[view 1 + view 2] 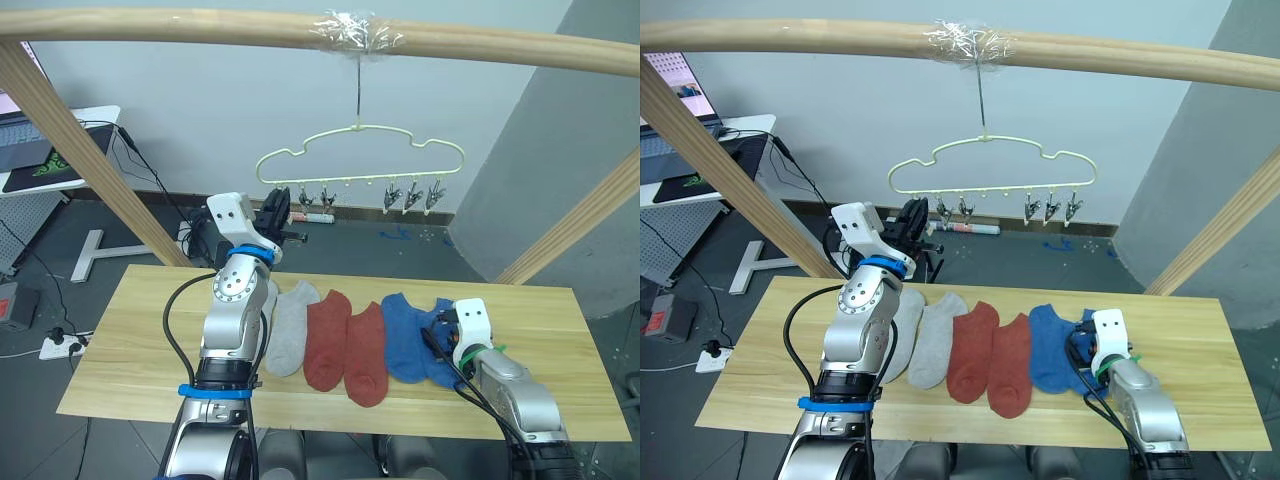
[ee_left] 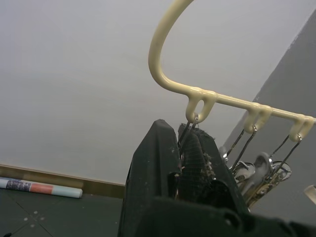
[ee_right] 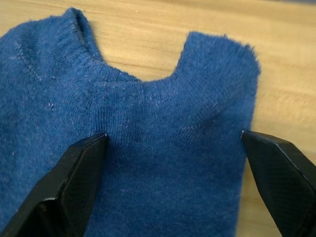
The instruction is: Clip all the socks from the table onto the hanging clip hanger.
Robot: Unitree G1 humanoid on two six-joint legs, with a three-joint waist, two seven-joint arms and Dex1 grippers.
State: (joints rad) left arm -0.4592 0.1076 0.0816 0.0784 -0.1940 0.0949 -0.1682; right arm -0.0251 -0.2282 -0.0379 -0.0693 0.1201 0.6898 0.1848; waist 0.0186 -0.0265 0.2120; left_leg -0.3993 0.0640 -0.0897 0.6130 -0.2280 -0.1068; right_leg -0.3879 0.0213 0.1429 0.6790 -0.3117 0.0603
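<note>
The pale-yellow clip hanger [image 1: 360,150] hangs by its hook from the wooden top beam, with metal clips [image 1: 410,195] along its bar. My left gripper [image 2: 180,148] is raised to the bar's left end, its fingers shut on the leftmost clip [image 2: 190,129]. On the table [image 1: 140,340] lie the socks in a row: two light grey [image 1: 902,330] [image 1: 935,340], two rust red [image 1: 325,335] [image 1: 365,350] and two blue [image 1: 405,335] [image 3: 163,113]. My right gripper [image 3: 173,140] stands open low over the rightmost blue sock, one finger on each side of its cuff.
A wooden frame surrounds the table: a top beam [image 1: 200,25] and slanting posts at left [image 1: 90,150] and right [image 1: 590,215]. A white desk with a laptop [image 1: 40,140] stands at the far left. Cables lie on the floor behind the table.
</note>
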